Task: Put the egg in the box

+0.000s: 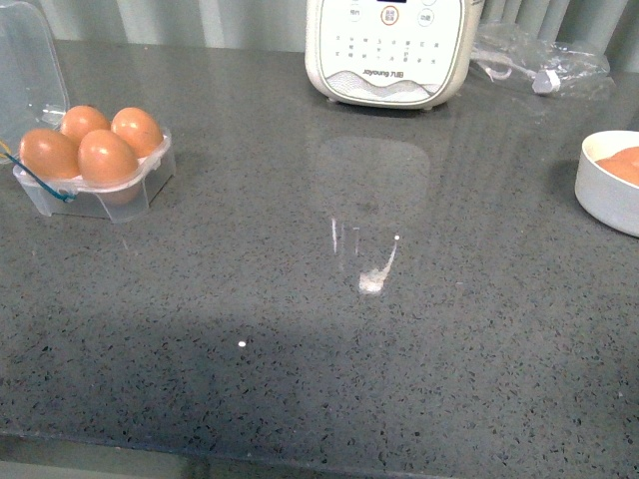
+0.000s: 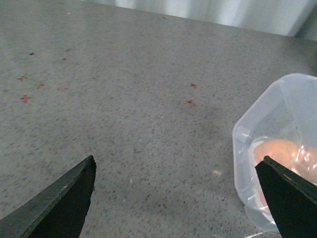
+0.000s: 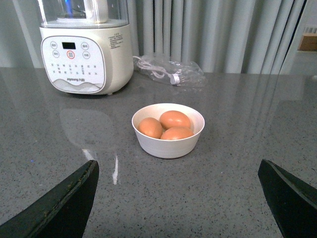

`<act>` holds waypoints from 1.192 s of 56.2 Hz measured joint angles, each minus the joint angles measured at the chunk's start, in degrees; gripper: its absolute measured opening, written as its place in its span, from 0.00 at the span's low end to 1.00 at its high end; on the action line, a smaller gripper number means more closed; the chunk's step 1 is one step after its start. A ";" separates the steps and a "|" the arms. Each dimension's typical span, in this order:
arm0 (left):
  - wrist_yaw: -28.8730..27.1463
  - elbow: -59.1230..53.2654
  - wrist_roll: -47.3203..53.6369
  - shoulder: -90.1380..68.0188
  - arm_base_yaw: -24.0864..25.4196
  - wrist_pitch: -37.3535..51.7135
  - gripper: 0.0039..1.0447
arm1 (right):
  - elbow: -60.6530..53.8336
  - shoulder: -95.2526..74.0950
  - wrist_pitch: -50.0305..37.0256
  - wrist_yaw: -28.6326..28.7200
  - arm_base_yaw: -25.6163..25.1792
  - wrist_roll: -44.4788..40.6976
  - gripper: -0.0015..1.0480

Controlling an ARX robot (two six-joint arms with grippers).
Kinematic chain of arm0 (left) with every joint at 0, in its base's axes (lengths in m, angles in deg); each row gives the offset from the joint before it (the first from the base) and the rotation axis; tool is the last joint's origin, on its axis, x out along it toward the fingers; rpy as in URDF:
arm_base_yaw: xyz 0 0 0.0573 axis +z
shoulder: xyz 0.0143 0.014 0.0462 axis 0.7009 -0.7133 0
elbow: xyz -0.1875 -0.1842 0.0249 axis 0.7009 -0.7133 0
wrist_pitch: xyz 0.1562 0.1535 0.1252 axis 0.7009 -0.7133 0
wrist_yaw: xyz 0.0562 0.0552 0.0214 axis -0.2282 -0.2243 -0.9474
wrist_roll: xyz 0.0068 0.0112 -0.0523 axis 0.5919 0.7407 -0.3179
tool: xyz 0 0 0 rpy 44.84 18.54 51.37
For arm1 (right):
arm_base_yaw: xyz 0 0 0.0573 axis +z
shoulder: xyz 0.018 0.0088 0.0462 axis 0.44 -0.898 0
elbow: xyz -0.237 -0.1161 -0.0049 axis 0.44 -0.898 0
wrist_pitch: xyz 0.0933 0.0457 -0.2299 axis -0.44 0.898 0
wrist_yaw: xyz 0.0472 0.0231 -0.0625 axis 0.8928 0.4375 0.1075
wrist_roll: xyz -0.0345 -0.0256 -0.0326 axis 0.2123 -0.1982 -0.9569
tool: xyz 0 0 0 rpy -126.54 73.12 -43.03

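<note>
The clear box (image 1: 95, 185) stands at the left of the counter with its lid (image 1: 30, 70) open. Several orange-brown eggs fill its cups, one at the front being egg (image 1: 107, 157). A corner of the box (image 2: 277, 144) shows in the left wrist view, beside my open left gripper (image 2: 178, 166), which is empty. My open right gripper (image 3: 178, 168) is empty and faces a white bowl (image 3: 168, 141) holding three eggs (image 3: 173, 119). Neither arm shows in the front view.
A large white appliance (image 1: 389, 50) with buttons stands at the back centre; it also shows in the right wrist view (image 3: 84, 54). A clear bag with a cable (image 1: 539, 60) lies at the back right. The white bowl (image 1: 609, 190) is at the right edge.
</note>
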 joint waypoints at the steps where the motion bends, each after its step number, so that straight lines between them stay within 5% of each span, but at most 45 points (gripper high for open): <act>1: 1.20 1.31 -0.55 -1.14 0.20 -0.37 0.94 | 0.00 0.00 0.00 0.00 0.00 0.00 0.93; 20: 4.61 14.80 -0.85 -13.64 0.35 -3.39 0.94 | 0.00 0.00 0.00 0.00 0.00 0.00 0.93; 41: 3.61 12.98 0.66 -11.80 -7.56 -3.82 0.94 | 0.00 0.00 0.00 0.00 0.00 0.00 0.93; 67: 5.95 2.38 2.56 11.96 -27.71 -13.25 0.94 | 0.00 0.00 0.00 0.02 0.00 0.00 0.93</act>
